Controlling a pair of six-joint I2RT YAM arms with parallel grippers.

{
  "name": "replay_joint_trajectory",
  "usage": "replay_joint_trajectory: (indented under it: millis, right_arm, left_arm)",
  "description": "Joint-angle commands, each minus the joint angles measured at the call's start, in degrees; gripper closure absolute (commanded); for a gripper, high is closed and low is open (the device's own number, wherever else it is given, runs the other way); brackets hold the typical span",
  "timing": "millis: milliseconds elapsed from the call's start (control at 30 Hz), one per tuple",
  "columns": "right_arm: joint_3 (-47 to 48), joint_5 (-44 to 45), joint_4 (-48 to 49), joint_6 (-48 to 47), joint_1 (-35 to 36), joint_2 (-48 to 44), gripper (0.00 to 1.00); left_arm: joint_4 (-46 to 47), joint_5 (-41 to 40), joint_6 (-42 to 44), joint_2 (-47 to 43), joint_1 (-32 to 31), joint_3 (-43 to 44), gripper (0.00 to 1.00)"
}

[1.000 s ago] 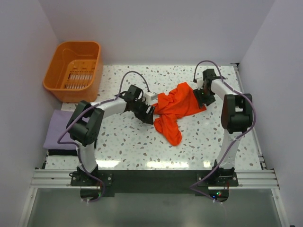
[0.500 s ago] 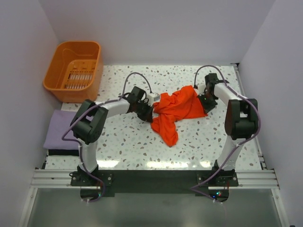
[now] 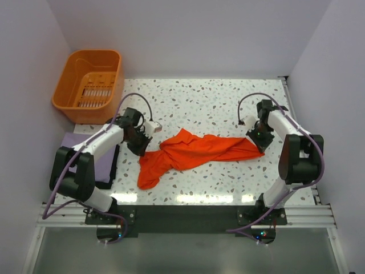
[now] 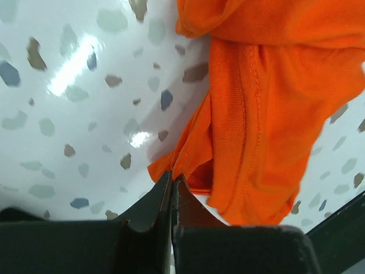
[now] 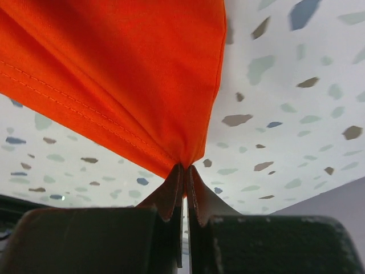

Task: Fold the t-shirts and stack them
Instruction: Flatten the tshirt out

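Note:
The orange-red t-shirt (image 3: pixel 194 153) lies stretched in a long crumpled band across the speckled table (image 3: pixel 199 103), its left end drooping toward the near edge. My left gripper (image 3: pixel 142 149) is shut on the shirt's left edge; in the left wrist view the fingertips (image 4: pixel 171 176) pinch a hem of the orange cloth (image 4: pixel 274 103). My right gripper (image 3: pixel 256 142) is shut on the right end, and in the right wrist view the cloth (image 5: pixel 114 68) fans out from the closed tips (image 5: pixel 185 166). The lavender t-shirt (image 3: pixel 73 141) lies folded at the table's left edge, partly under my left arm.
An orange slotted plastic basket (image 3: pixel 88 85) stands at the back left corner. White walls close in the table on the left, back and right. The metal rail with the arm bases (image 3: pixel 182 216) runs along the near edge.
Both grippers closed on the bunched orange-red shirt and pulled apart, left going left, right going right, both nearer. The shirt went from a heap to a long band.

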Motion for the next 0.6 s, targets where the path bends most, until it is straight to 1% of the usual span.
replay_joint_trajectory:
  millis: [0, 33, 67, 133, 167, 200, 267, 300, 400, 500, 567]
  right_arm:
    - [-1.1, 1.0, -2.9, -5.7, 0.0, -0.8, 1.00]
    - [-0.7, -0.1, -3.2, -5.7, 0.0, -0.4, 1.00]
    - [-0.1, -1.2, -4.1, -5.4, 0.0, -0.2, 1.00]
    - [1.9, -3.8, -5.2, -5.1, 0.0, 1.1, 1.00]
    - [3.0, -4.6, -6.3, -5.4, 0.0, 1.4, 1.00]
    - [3.3, -4.9, -6.4, -5.3, 0.0, 1.5, 1.00]
    - [3.7, -5.9, -6.6, -5.5, 0.1, 1.8, 1.00]
    - [4.2, -6.1, -6.8, -5.5, 0.0, 1.8, 1.00]
    - [4.8, -7.1, -7.3, -5.0, 0.0, 1.6, 1.00]
    - [5.3, -7.8, -7.7, -4.5, 0.0, 1.2, 1.00]
    - [5.6, -7.9, -7.9, -4.3, 0.0, 1.1, 1.00]
  left_arm:
    - [-7.1, -2.4, 7.2, 0.4, 1.5, 1.8, 0.88]
    - [-6.6, 0.0, 7.3, 0.2, 2.0, 3.3, 0.66]
    - [-5.7, 3.9, 7.0, -0.1, 2.3, 4.8, 0.58]
    - [-3.6, 7.9, 5.2, 0.3, 2.2, 10.6, 0.44]
    - [0.1, 9.9, 3.8, 0.8, 1.9, 12.6, 0.41]
    - [1.8, 10.6, 1.3, 3.0, 1.4, 16.3, 0.39]
    - [4.6, 10.5, -0.6, 6.5, -0.6, 20.5, 0.39]
    - [5.2, 10.4, -2.0, 10.6, -1.5, 24.2, 0.41]
    - [7.9, 9.9, -5.1, 18.2, -4.4, 29.6, 0.42]
    - [9.7, 7.1, -5.0, 24.4, -7.6, 33.6, 0.42]
    - [10.4, 5.6, -4.8, 26.5, -8.9, 34.9, 0.42]
